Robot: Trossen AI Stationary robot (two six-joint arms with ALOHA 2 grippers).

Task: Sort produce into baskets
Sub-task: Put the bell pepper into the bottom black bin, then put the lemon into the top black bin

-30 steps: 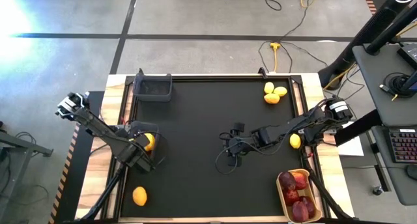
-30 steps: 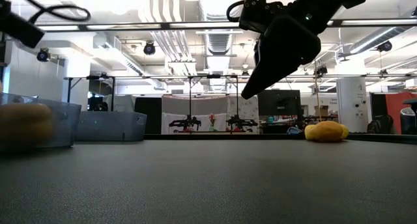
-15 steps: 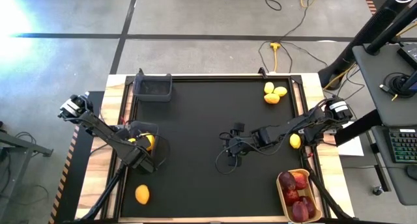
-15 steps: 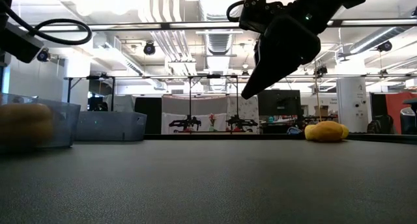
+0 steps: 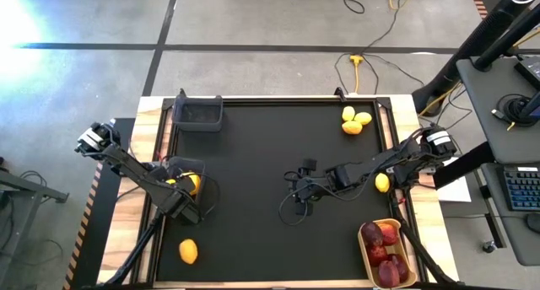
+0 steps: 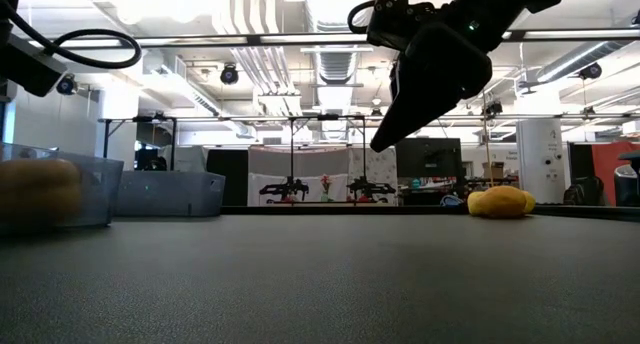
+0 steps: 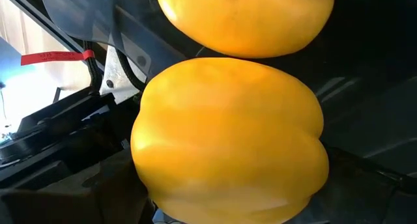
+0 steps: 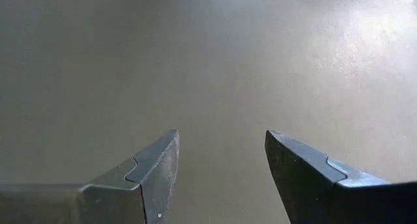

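Note:
My left gripper hangs over a dark bin at the table's left edge. The bin holds yellow produce. In the left wrist view a yellow pepper fills the picture, with a second yellow piece beyond it. My right gripper is open and empty above the bare mat at mid-table, and its spread fingers show in the right wrist view. An orange-yellow piece lies loose on the mat near the front left. A tan tray at the front right holds dark red fruits.
A second dark bin stands at the far left corner. Three yellow pieces lie at the far right, and one lemon lies by the right arm. Cables trail under the right arm. The middle of the mat is bare.
The loose orange-yellow piece at the front left has moved along the mat a little toward the table's right edge. My right gripper has kept still.

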